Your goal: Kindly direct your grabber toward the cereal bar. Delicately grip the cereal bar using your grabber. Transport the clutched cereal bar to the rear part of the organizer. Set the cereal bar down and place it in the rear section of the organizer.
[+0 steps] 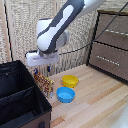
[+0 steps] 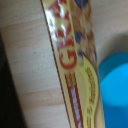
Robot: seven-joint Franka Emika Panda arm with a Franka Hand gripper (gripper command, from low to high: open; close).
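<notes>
Cereal bar (image 1: 44,82) upright beside organizer (image 1: 20,95) wall, under grabber (image 1: 43,68); fingers open, not gripping it. Blue bowl (image 1: 65,94) just beside bar, yellow bowl (image 1: 70,80) near. Drawer cabinet (image 1: 111,44) well apart.

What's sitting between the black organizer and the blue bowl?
The cereal bar, right beside the organizer wall, with the blue bowl on its other side, in the exterior view.

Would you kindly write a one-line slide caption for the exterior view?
Panda gripper poised over the upright cereal bar beside the black organizer, near yellow and blue bowls.
</notes>
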